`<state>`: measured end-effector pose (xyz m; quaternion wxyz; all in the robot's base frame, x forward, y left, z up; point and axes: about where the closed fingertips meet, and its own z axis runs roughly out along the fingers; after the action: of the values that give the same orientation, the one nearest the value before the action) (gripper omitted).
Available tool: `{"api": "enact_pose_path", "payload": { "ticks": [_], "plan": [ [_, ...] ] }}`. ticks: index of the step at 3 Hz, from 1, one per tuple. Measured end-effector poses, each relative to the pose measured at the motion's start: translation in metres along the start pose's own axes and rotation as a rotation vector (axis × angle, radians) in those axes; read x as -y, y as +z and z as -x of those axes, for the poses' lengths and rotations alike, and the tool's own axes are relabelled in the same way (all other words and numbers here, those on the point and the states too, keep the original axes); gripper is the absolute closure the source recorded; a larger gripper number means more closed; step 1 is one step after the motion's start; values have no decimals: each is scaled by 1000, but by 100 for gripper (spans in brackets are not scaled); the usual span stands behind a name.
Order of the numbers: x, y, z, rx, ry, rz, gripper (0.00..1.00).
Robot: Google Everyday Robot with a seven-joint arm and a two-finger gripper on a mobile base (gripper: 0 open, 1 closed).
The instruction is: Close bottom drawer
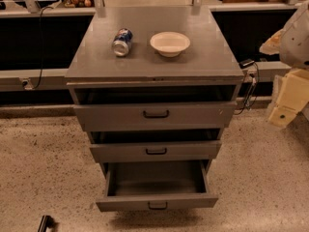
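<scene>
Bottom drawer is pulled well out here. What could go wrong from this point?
1. The tool sits at the right edge, level with the top drawer, far from the bottom drawer. The middle drawer and top drawer also stand part-open, so it might push the wrong front.
2. A hard shove may jolt the cabinet and roll the can lying on top.
</scene>
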<state>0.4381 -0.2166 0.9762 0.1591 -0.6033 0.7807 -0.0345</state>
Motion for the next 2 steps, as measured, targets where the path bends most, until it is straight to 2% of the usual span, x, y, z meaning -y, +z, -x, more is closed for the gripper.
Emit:
{"api": "enact_pose_path", "payload": {
  "ticks": [1,2],
  "plan": [
    [0,0,0,0,0,0,0],
    [5,46,1,12,4,44,0]
  ]
}}
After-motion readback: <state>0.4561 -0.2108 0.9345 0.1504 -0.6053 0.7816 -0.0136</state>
